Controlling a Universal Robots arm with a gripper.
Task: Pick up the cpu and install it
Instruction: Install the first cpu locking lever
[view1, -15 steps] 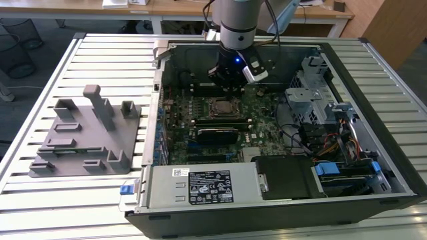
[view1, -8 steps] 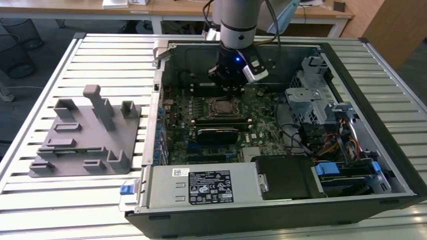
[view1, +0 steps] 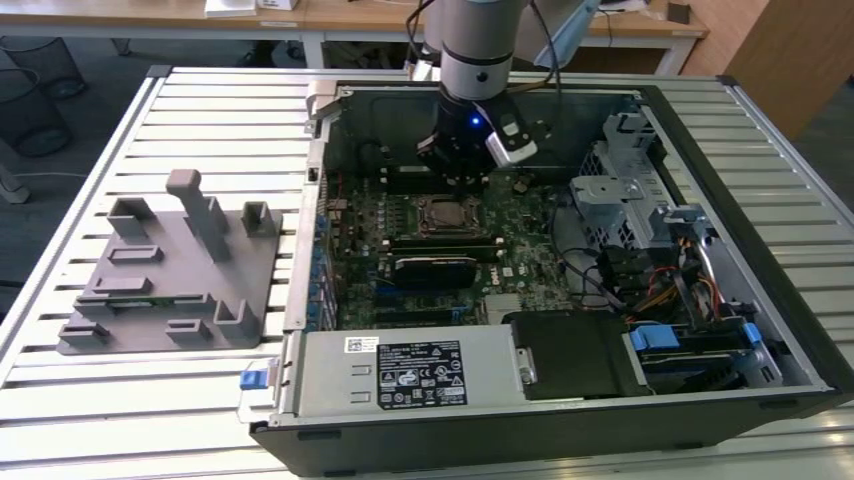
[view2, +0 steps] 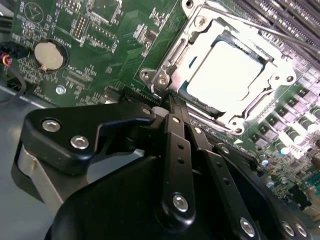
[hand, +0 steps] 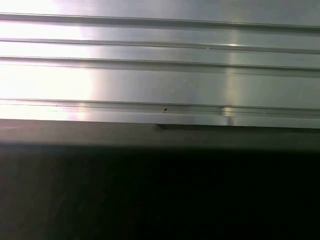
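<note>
My end effector (view2: 172, 102), clenched on nothing, hangs just beside the cpu (view2: 226, 72), which sits in the motherboard socket (view2: 165, 75); I judge it light, stiff, slick-topped and fragile underneath, best held by its thin edges.

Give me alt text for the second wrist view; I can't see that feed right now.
The cpu, a bright silver square, sits inside the metal socket frame on the green motherboard. The black gripper fills the foreground, its tip close to the frame's near corner. A round coin battery lies on the board off to one side.
</note>
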